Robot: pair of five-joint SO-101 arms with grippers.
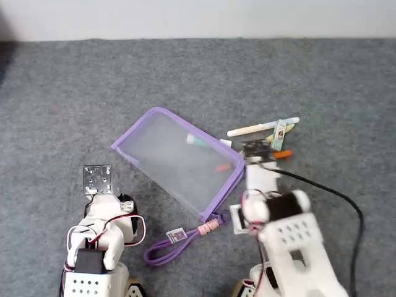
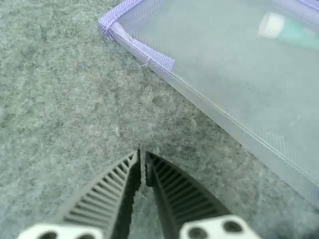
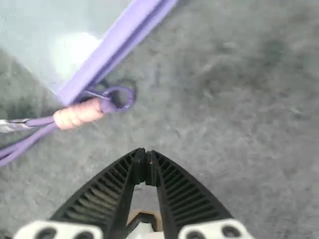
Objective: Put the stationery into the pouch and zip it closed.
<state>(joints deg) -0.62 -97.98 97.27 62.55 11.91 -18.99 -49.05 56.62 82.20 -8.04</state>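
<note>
The surface (image 1: 55, 93) is a grey felt-like cloth, matt and rough, with fine loose fibres. The pouch (image 1: 161, 148) has walls of smooth frosted plastic, half see-through, and an edging of purple woven cloth. At one corner of the pouch, the strap (image 1: 193, 233) is a dull purple cord. The left end effector (image 2: 143, 155) and the right end effector (image 3: 145, 153) are of black ribbed plastic, matt.

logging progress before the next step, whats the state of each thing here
pouch: flat on the table, zip state unclear
green marker: partly covered by the pouch, one end sticking out past the far edge
cream pen: outside the pouch, on the table
strap: lying loose
left claw: shut, empty
right claw: shut, empty
</note>
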